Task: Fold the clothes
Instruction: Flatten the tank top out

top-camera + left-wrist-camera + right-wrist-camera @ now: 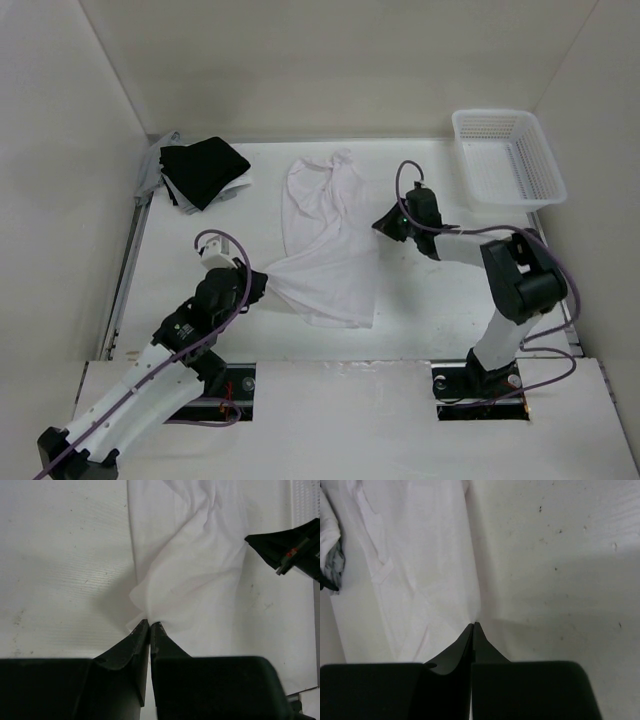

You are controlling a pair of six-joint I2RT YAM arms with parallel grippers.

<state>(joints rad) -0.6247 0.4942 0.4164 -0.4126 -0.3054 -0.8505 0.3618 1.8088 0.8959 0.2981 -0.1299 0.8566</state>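
Looking like a robot test lab, not a home. Showing a left robot arm [150, 370] and a right robot arm [515, 285] bolted at the near edge of a white table [450, 290], with purple wires [215, 233] looping off them. Sitting boxed in by plain white walls [330, 60]. Holding a white shirt [325, 250], a black cloth [203, 165] and a white plastic basket [510, 160].

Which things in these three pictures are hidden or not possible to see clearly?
Right wrist view: whether the right jaws hold the white garment; their shut tips cover the contact.
Top view: the grey cloth, mostly under the black garment.
Left wrist view: the garment's far end, cut off by the top edge.
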